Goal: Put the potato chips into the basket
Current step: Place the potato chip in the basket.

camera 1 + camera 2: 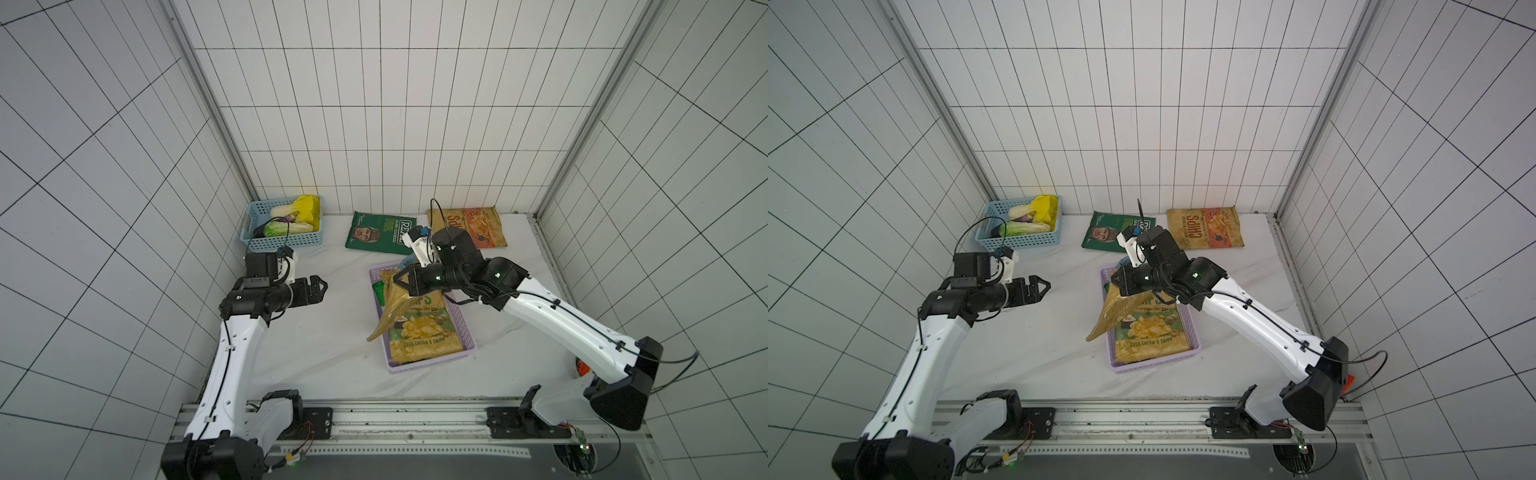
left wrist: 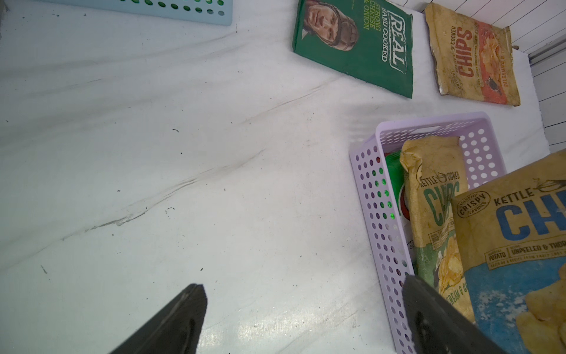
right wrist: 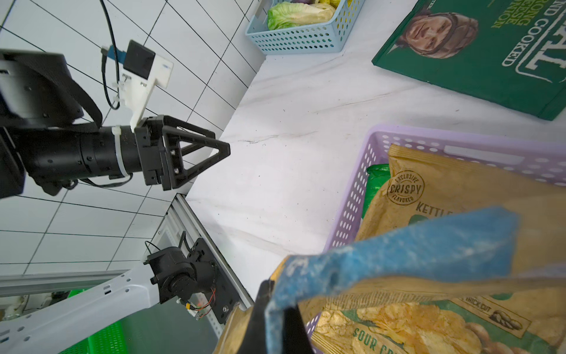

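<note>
Right wrist view looks along the right gripper (image 3: pixel 275 325), whose jaws are pressed tight on the edge of a tan CHIPS bag with blue print (image 3: pixel 428 245), so the bag hangs free below them. It is pinched at the seam probably because a flat bag gives no other thin place to take. In both top views this bag hangs tilted above the lilac basket (image 1: pixel 428 365), and its low corner reaches out past the basket's side toward the left arm; I think it must go more over the middle before it is let go, or it may slide out. Inside the basket lies a sour cream CHIPS bag (image 1: pixel 424 332) nearly filling it, with a green-white bag (image 2: pixel 393 171) partly under it. Two bags wait flat near the back wall: the dark green REAL bag (image 1: pixel 380 235) and, just beside it, a tan CHIPS bag with red print (image 1: pixel 1204 228). A sixth bag I cannot see. The left gripper (image 1: pixel 322 286) stands with jaws wide apart and empty, held above the table and well apart from the basket, probably to leave room. A blue basket (image 1: pixel 282 241) with toy vegetables sits in the far corner. The table (image 2: pixel 183 153) is white with grey veins and small wrinkles, and white tiled walls with metal posts close it on three sides.
</note>
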You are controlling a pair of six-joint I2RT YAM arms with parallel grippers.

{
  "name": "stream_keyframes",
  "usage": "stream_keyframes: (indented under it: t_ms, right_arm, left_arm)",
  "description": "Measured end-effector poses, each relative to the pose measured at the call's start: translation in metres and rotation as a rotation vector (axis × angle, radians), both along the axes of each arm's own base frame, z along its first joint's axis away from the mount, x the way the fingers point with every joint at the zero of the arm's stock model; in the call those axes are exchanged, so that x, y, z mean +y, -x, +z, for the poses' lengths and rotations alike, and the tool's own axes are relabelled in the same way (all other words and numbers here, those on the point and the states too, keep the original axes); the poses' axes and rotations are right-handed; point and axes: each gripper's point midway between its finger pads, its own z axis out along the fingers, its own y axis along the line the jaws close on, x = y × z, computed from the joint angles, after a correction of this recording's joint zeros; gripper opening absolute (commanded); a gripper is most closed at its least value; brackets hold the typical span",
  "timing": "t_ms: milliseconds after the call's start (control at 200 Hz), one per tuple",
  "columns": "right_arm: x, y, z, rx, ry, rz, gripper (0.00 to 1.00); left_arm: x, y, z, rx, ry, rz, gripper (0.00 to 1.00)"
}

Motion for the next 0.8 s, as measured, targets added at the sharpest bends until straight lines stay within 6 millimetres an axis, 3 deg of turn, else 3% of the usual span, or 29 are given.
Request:
stream_keyframes:
  t_ms: [140,245,460,595,705,800]
  right_arm:
    - [0.015,-0.020,0.025,0.006,-0.064,0.028,0.03]
    - [0.030,-0.024,0.036,0.011,-0.099,0.070,0.03]
    - [0.041,-0.024,0.021,0.049,-0.090,0.108,0.00]
    - [0.027,-0.013,-0.007,0.084,-0.055,0.105,0.00]
    - [0.002,0.002,-0.032,0.124,-0.019,0.089,0.01]
    - [-0.020,0.007,-0.040,0.135,-0.024,0.057,0.03]
  left_arm:
    - [0.000,-0.001,0.000,-0.003,0.000,0.000,0.98]
    - [0.000,0.000,-0.002,0.000,0.000,0.000,0.98]
    - [0.000,-0.002,-0.002,-0.006,-0.001,0.001,0.98]
    - [0.000,-0.002,-0.001,-0.009,-0.001,0.000,0.98]
    - [0.000,-0.002,-0.002,-0.009,-0.001,0.000,0.98]
    - [0.000,-0.002,-0.001,-0.009,-0.001,0.001,0.98]
